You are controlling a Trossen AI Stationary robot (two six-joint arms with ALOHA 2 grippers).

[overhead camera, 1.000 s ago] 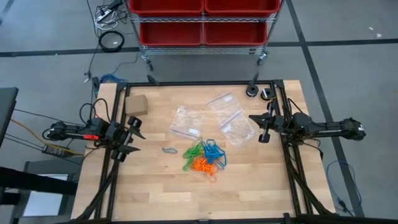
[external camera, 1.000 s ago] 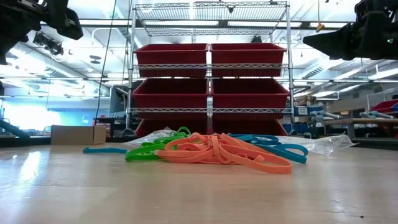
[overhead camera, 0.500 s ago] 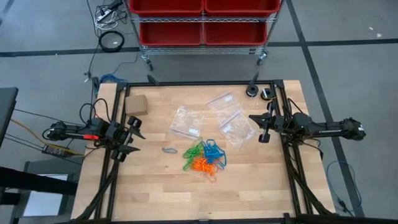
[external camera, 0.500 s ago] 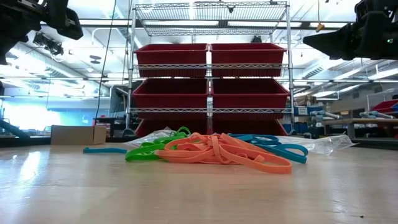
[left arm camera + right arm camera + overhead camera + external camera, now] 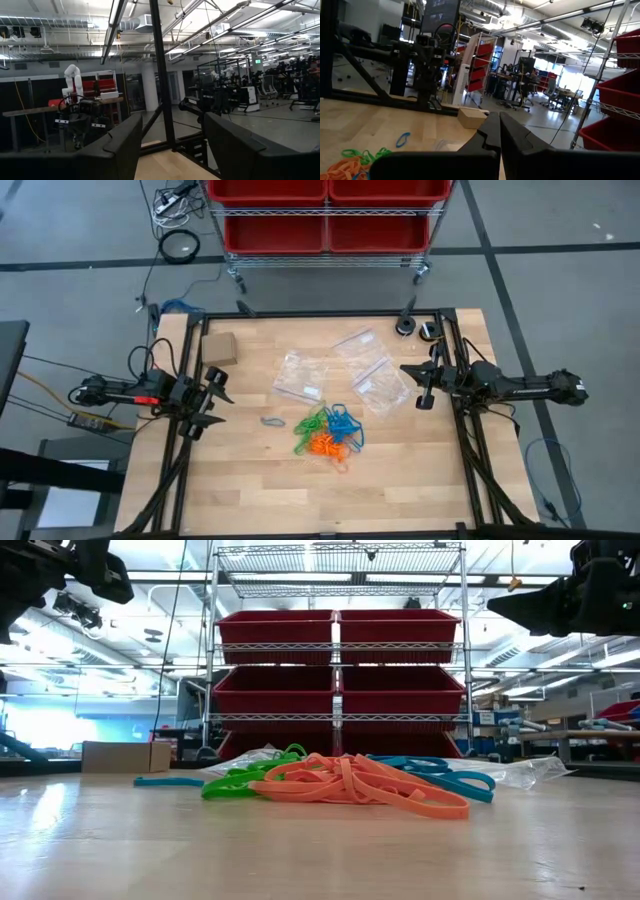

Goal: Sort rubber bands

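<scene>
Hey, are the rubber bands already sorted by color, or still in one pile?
Still one pile. The rubber bands lie tangled mid-table, green, blue and orange overlapping, with one blue band apart. None sits in the clear bags.

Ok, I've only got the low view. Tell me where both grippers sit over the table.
Observer: The left gripper hangs at the table's left edge, open; the right gripper at the right edge, shut. Neither is over the bands.
Operator: Count the bags for me.
Observer: Three clear bags, side by side on the far side of the pile.
Operator: Now that stray blue band.
Observer: It lies alone, left of the pile, apart from it.
Operator: And the box.
Observer: The box sits near the far left corner.
</scene>
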